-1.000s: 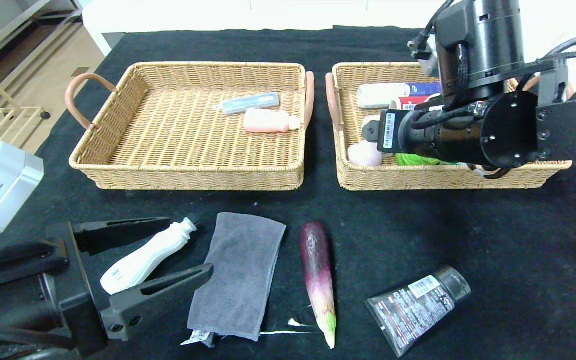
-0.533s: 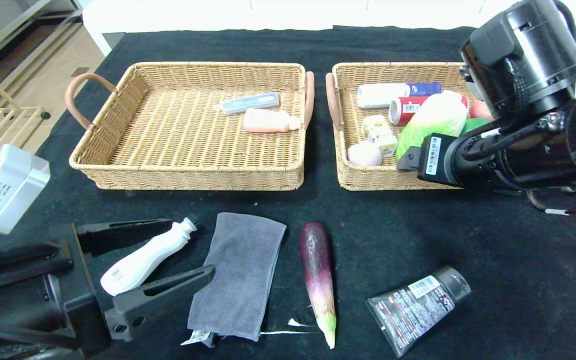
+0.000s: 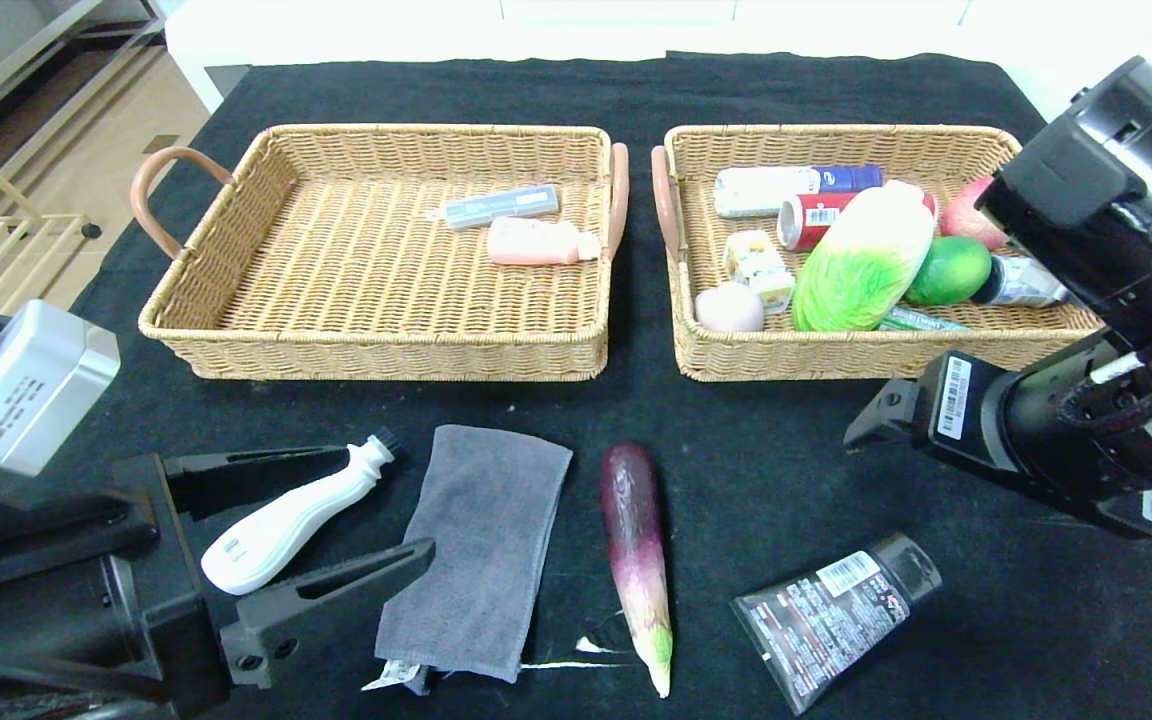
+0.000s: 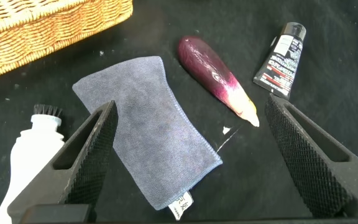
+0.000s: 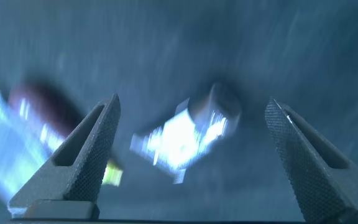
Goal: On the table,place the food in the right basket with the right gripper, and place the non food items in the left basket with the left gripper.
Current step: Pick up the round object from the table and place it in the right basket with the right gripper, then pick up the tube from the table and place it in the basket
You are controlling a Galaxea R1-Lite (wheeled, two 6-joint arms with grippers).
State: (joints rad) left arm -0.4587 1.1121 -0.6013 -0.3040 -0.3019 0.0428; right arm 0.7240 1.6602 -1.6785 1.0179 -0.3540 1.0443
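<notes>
Nearest, left gripper (image 3: 331, 510) wide open, white brush (image 3: 286, 515) outside its fingers.
Grey cloth (image 3: 481, 550) as landmark: brush lies just left of it; eggplant (image 3: 636, 555) just right, black tube (image 3: 831, 615) beyond that. Right gripper (image 5: 191, 149) spread wide, empty, above the tube. Behind the cloth, left basket (image 3: 386, 350); right basket (image 3: 836, 355) with cabbage (image 3: 861, 265).

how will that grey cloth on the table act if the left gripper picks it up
The grey cloth lies flat and folded, so it will probably droop and unfold when lifted. It looks thin and light. Pinched at one edge, it may drag across the black table toward the eggplant beside it.
</notes>
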